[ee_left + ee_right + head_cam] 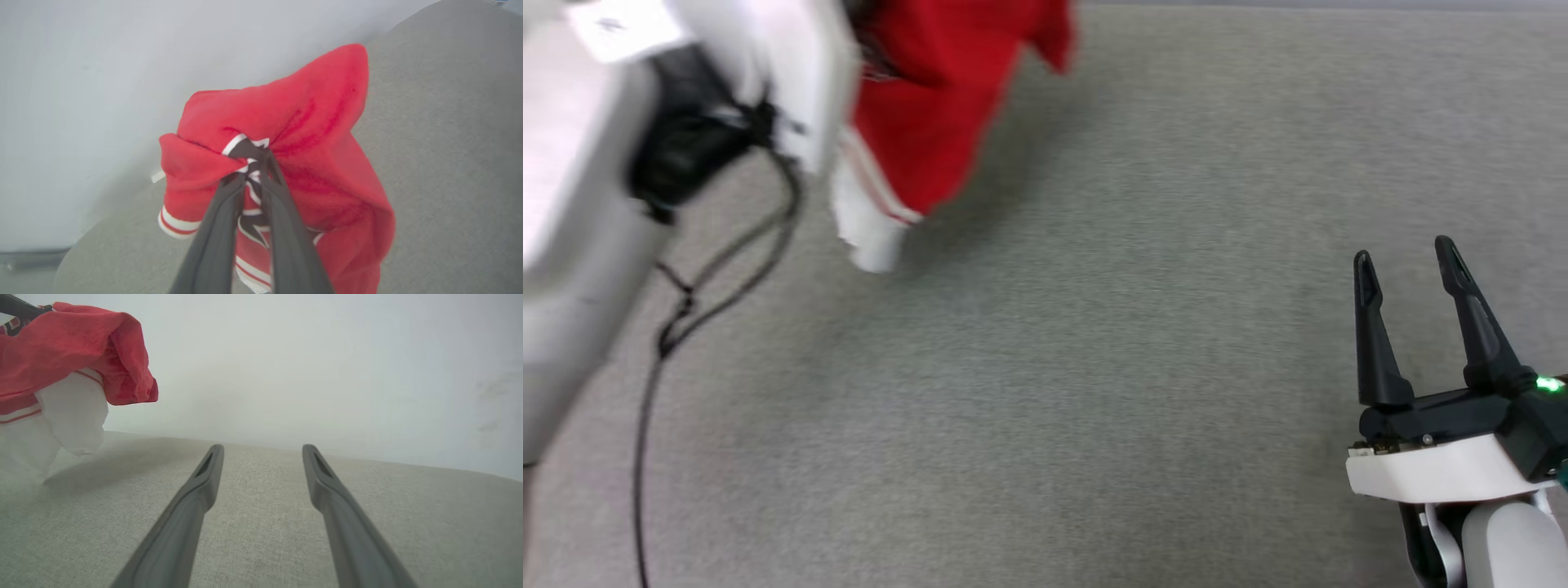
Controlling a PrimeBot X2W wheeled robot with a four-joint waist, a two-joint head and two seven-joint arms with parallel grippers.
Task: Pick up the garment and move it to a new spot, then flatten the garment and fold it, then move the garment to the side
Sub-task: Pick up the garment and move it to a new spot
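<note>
Surface [1094, 392] of grey fabric is stretching open between both arms, its far edge meeting a pale wall [327, 355]. One garment [310, 134] is hanging at far left, the left gripper [255, 161] clamping its bunched cloth. The right gripper [1405, 255] is holding its two fingers apart.

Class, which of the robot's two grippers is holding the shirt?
The left gripper: it is shut on the bunched red shirt. The right gripper stands open and empty.

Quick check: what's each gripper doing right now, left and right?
Left gripper: closed, pinching the bunched red garment.
Right gripper: open, holding nothing.
</note>
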